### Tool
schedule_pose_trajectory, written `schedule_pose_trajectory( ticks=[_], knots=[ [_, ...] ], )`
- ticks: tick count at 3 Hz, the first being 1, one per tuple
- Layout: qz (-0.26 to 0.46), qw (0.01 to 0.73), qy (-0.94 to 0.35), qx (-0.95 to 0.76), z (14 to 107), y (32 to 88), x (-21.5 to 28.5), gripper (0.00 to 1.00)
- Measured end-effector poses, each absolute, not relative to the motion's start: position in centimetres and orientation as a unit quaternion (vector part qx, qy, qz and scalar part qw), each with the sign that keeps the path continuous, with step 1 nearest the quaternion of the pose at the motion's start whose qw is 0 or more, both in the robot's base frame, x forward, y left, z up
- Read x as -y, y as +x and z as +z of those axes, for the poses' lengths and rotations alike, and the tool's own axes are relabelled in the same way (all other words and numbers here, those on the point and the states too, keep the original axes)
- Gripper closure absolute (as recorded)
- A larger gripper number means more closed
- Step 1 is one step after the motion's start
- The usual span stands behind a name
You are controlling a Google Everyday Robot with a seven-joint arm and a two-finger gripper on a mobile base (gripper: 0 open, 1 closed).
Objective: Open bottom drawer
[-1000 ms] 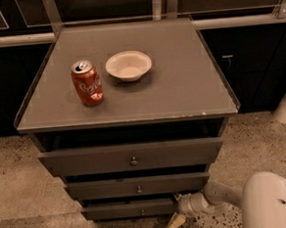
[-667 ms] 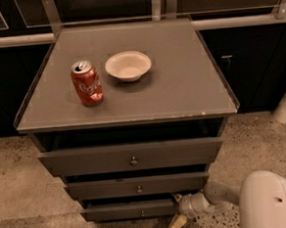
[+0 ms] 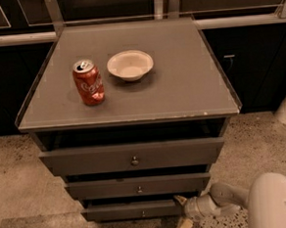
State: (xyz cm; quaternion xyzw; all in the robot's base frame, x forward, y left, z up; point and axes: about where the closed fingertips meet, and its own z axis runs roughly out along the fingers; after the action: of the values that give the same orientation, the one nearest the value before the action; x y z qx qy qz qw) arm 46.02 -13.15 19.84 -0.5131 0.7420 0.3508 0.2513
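The bottom drawer [image 3: 132, 210] is the lowest, thinnest dark-grey front of the grey cabinet, with a tiny knob [image 3: 142, 214]. It stands slightly out, like the two drawers above it. My gripper [image 3: 182, 213] is at the right end of this drawer front, reaching in from the lower right. One beige fingertip [image 3: 180, 199] sits above the front's right end and the other [image 3: 183, 227] below it, so the fingers are spread apart. The white arm [image 3: 277, 202] fills the bottom right corner.
On the cabinet top [image 3: 190, 83] stand a red soda can [image 3: 88, 82] and a white bowl [image 3: 130, 65]. The middle drawer [image 3: 138, 186] and the wide top drawer [image 3: 131, 157] sit above. Dark cabinets line the back; a speckled floor [image 3: 21, 193] surrounds the cabinet.
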Motion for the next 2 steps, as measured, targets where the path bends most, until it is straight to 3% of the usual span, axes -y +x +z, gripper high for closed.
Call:
schedule_pose_trajectory(
  ticks=[2],
  knots=[
    [0.375,0.236,-0.517,-0.732,21.6,38.1,17.1,0.00]
  ],
)
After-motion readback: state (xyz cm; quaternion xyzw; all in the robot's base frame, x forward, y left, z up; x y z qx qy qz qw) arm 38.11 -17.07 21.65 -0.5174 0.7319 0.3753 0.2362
